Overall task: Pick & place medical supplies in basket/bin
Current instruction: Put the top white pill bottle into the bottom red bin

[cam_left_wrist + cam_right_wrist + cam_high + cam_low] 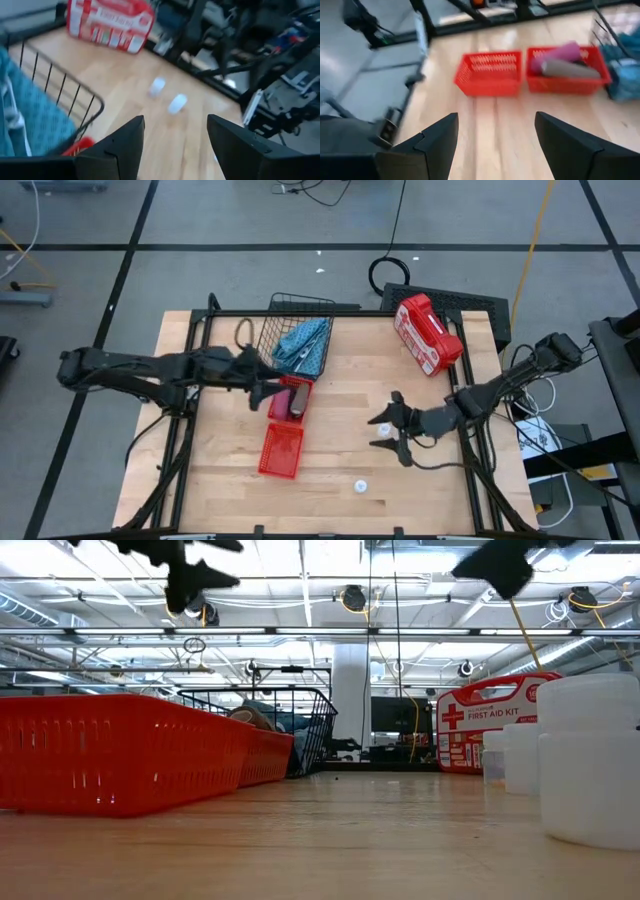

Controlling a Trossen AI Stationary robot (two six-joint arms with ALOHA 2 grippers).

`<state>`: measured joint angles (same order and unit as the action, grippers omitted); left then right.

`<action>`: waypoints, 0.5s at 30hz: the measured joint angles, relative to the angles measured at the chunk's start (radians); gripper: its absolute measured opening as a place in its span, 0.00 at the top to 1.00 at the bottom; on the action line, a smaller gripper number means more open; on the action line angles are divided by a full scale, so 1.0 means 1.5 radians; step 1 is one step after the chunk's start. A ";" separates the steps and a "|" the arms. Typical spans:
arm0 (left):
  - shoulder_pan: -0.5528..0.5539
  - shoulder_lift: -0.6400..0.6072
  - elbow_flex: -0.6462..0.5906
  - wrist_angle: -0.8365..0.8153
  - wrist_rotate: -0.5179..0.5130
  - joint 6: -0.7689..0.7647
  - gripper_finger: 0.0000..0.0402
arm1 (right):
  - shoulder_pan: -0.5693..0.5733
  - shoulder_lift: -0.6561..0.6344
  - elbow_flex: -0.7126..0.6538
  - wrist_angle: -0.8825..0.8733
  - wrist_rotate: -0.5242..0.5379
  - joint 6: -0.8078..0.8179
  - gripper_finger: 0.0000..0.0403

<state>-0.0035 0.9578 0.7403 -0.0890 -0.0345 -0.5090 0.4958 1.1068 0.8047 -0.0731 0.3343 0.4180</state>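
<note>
- Nearest you, at six o'clock on the pale wooden table (340,450), one tiny white vial (361,486) stands alone with bare boards all round it.
- Your right gripper (388,430) sits at about four o'clock, fingers spread wide and holding nothing. Two more small white vials (386,429) lie just beside its fingertips, though you cannot tell whether they touch.
- Left of centre at seven o'clock, the empty red perforated plastic bin (282,450) has open table between it and the right gripper.
- End to end with it toward the centre, the second red perforated bin (568,70) holds a pink bandage roll (555,53) and a dark grey bandage roll (570,69), side by side.
- Your left gripper (262,390) hangs over that bin's left edge at nine o'clock, fingers partly apart and empty.
- At eleven o'clock, the black wire mesh basket (300,330) holds the light-blue textured soft pouch (304,345), clear of both grippers.
- At one o'clock, near the far edge, lies the red and white hard first aid case (426,333).
</note>
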 joint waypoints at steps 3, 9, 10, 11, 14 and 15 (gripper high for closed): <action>-0.004 -0.039 0.000 0.005 0.000 0.020 0.44 | 0.037 -0.001 0.000 -0.086 0.075 0.062 0.38; -0.003 -0.076 0.000 0.028 -0.001 0.064 0.44 | 0.094 -0.001 -0.008 -0.312 0.151 0.334 0.38; -0.003 -0.078 0.000 0.025 -0.001 0.076 0.44 | 0.102 -0.001 -0.015 -0.336 0.161 0.376 0.38; -0.003 -0.078 0.000 0.025 -0.001 0.086 0.44 | 0.111 -0.001 -0.024 -0.351 0.165 0.414 0.38; -0.003 -0.077 0.000 0.025 -0.001 0.100 0.44 | 0.130 -0.001 -0.066 -0.354 0.163 0.514 0.38; -0.003 -0.077 0.000 0.025 -0.001 0.102 0.44 | 0.137 -0.001 -0.083 -0.345 0.162 0.544 0.38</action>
<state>-0.0078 0.8430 0.7403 -0.0513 -0.0363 -0.3558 0.7010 1.1053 0.6808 -0.5899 0.5777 1.2334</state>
